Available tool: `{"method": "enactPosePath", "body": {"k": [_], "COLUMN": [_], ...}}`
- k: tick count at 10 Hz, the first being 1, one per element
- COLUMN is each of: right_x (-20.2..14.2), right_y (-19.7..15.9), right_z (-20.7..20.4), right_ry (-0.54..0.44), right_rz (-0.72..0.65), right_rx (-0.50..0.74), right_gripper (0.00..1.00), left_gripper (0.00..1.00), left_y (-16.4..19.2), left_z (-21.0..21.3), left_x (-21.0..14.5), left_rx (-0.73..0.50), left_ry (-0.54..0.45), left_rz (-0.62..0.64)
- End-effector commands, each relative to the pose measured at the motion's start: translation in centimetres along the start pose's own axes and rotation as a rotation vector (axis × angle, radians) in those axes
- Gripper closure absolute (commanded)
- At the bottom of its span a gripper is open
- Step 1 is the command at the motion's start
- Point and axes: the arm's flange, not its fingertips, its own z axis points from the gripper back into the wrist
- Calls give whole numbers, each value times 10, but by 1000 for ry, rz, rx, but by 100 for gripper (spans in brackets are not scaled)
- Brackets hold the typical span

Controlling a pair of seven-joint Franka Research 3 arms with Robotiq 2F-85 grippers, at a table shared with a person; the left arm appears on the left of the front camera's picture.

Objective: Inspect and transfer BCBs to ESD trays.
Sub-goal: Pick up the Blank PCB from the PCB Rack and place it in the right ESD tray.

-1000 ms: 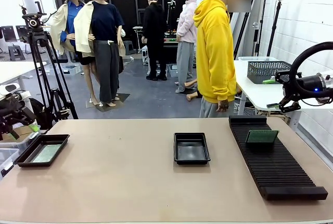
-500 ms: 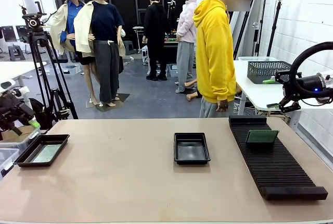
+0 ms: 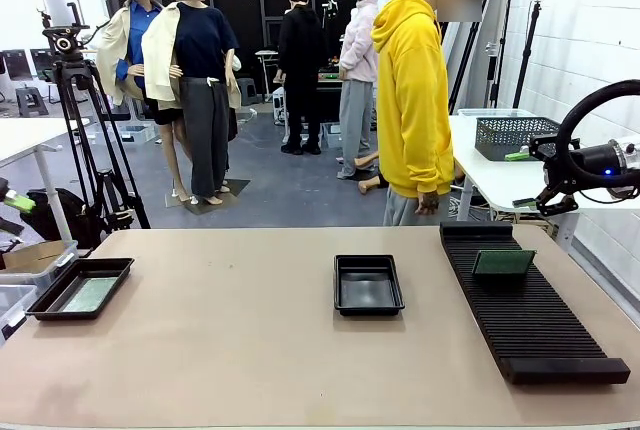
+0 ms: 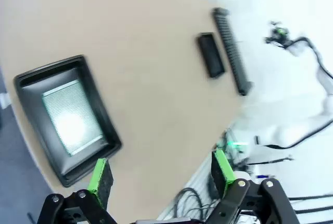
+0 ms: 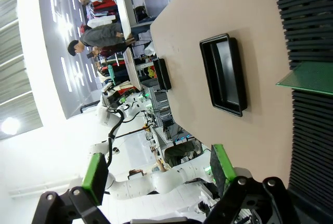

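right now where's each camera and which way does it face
left wrist: over the left end of the table, facing the left tray with a BCB; open left gripper at bottom.
right wrist: rolled sideways, facing past the rack to the middle tray; open right gripper at bottom.
front: robot's side, facing across the table at the person; the left gripper's green pad at left edge.
shared: all show the middle tray.

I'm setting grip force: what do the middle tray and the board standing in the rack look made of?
Middle tray: apparently moulded black plastic with a slight gloss; its floor catches soft light and the rim is smoothly flared.
Board: thin, rigid green sheet, probably fibreglass laminate with a matte finish; too small to confirm.
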Motion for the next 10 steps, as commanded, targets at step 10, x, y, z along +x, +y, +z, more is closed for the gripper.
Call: {"method": "enactPosePath", "body": {"k": [10], "right_x": [-2], "right_y": [-1], "right_z": [-1], "right_ry": [-6], "right_rz": [3], "right_rx": [-15], "right_gripper": [0], "left_gripper": [0], "left_y": [61], "left_z": [33], "left_x": [21], "left_rx": [-361], "left_ry": [-30], "left_rz": [229]}}
